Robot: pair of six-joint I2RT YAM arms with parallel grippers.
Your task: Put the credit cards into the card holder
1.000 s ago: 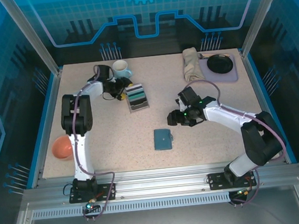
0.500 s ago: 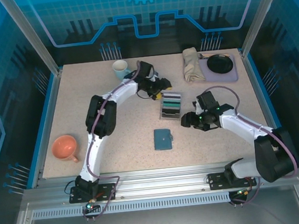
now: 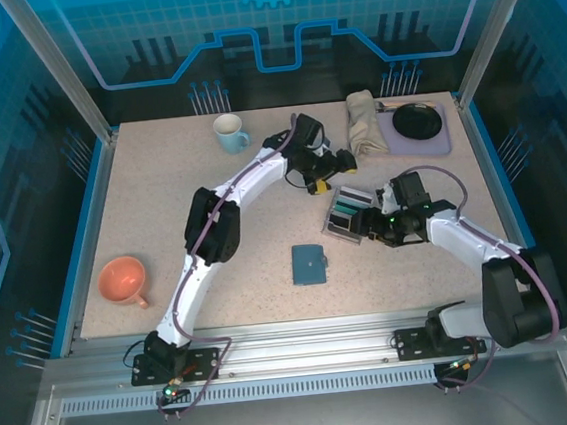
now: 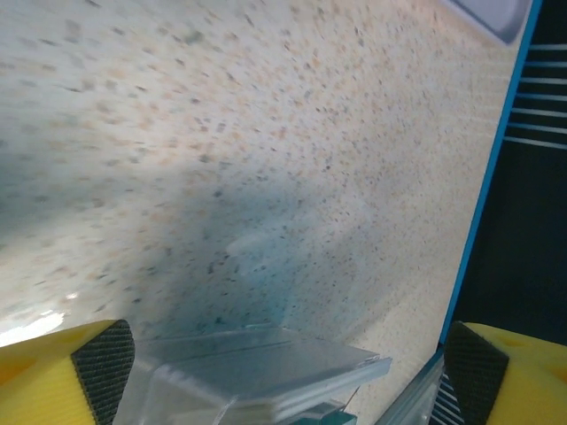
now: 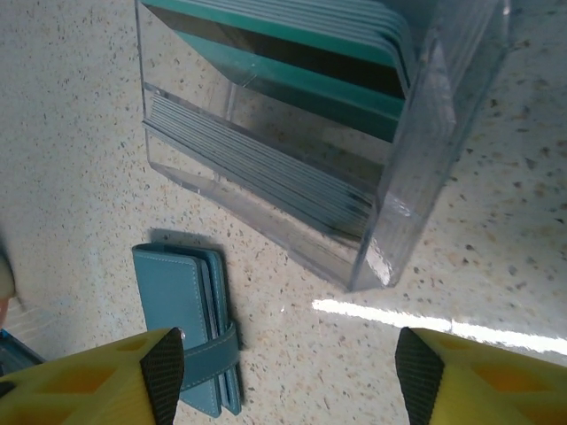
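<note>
Top external first, working out from my edge of the counter (image 3: 222,309): the card holder (image 3: 309,264) lies flat and folded shut, strap across it, nobody touching it. Just beyond it, the right pincer (image 3: 365,223) sits low beside the clear card rack (image 3: 333,230). On the right wrist camera its jaws stand wide with nothing between them, rack and holder both ahead of the tips. The credit cards (image 3: 349,209) sit in that rack in tiers, teal and dark. Past it, the left pincer (image 3: 328,178) hovers at the rack's far side, jaws spread wide, gripping nothing. I reckon this is the setup step: rack within reach, no card drawn yet. Next I need one thin card pinched by its edge and the holder opened, and that's fiddly
</note>
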